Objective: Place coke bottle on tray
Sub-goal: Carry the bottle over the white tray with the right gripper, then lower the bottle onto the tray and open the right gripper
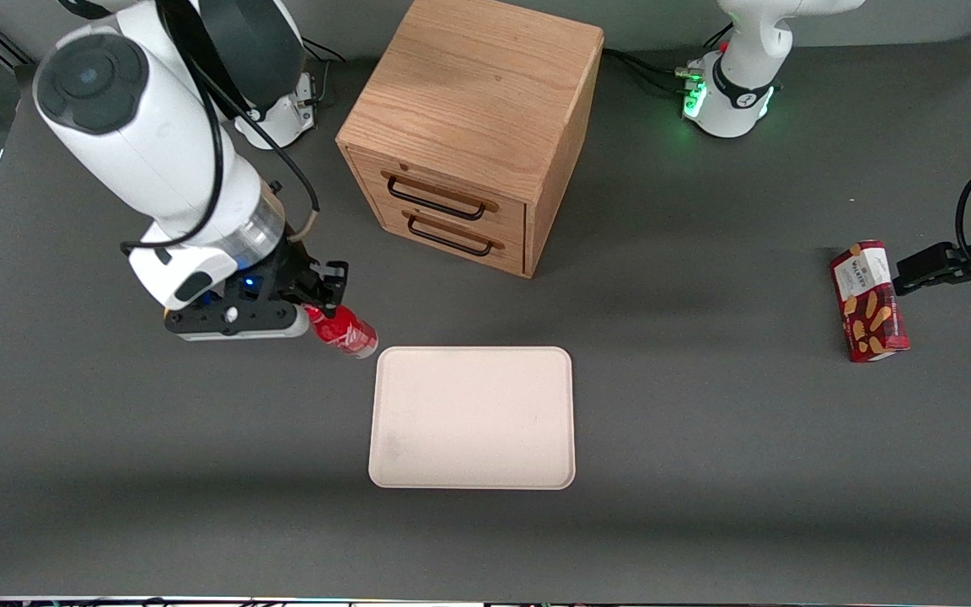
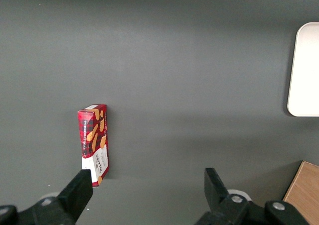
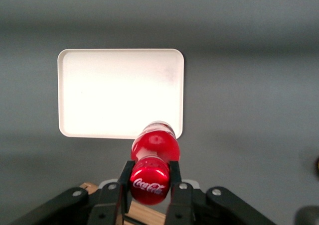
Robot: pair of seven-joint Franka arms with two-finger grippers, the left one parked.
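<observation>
Gripping the coke bottle (image 1: 342, 330) just below its red cap, the gripper (image 1: 314, 305) hung above the grey table (image 1: 705, 438) beside the tray (image 1: 473, 417), toward the working arm's end. Its two fingers (image 3: 174, 177) were clamped on the bottle's neck, one on each side, and the bottle tilted with its base lowest, close to the tray's nearest corner but not over its middle. The pale tray lay bare in front of the wooden two-drawer cabinet (image 1: 469, 126). A red biscuit box (image 1: 869, 301) lay well apart, toward the parked arm's end of the table.
</observation>
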